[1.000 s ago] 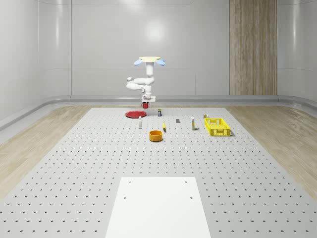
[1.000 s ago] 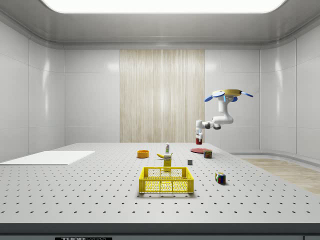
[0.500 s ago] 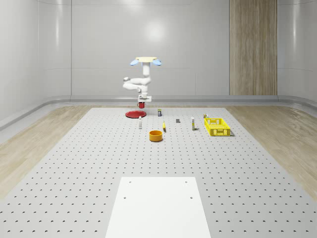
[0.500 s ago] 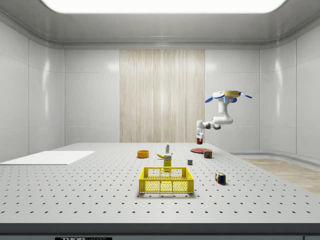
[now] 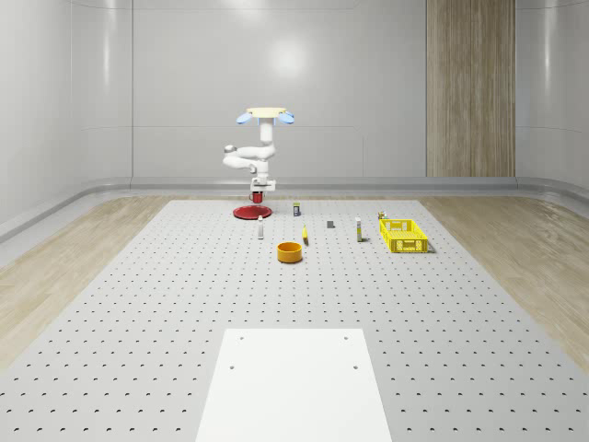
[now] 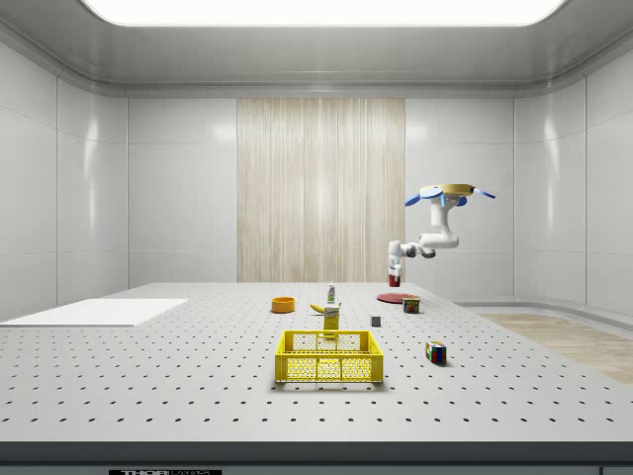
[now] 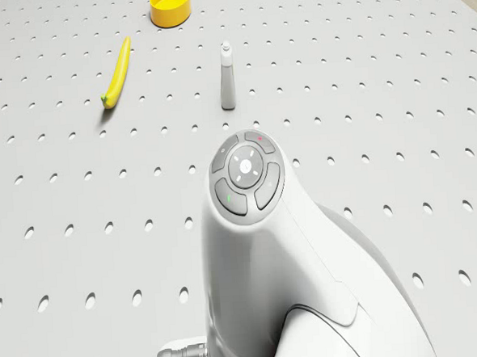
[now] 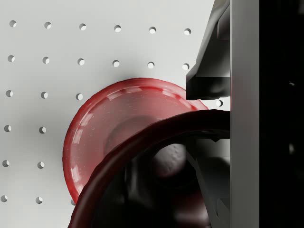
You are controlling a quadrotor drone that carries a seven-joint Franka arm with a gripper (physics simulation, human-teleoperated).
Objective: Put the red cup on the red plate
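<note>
Drone (image 5: pixel 263 115) hovering above the far end of the perforated table (image 5: pixel 184 304), over the red plate (image 5: pixel 249 213); arm (image 5: pixel 241 157) bent downward, gripper (image 5: pixel 259 192) clamped on the red cup (image 5: pixel 258 197), which hangs in the air directly above the plate and apart from it (the side view shows the cup (image 6: pixel 395 278) clear of the plate (image 6: pixel 393 297)). Wrist view: cup rim (image 8: pixel 142 142) close before the camera, one finger (image 8: pixel 209 66) against its side, the plate (image 8: pixel 90 133) beneath on the table. Nearer objects in the whole-scene view: small white bottle (image 5: pixel 260 229), banana (image 5: pixel 305 238), orange bowl (image 5: pixel 290 251), yellow crate (image 5: pixel 403 234); drone view: bottle (image 7: pixel 227 75), banana (image 7: pixel 116 71) and bowl (image 7: pixel 170 6) beyond the arm's wrist (image 7: pixel 246 178).
</note>
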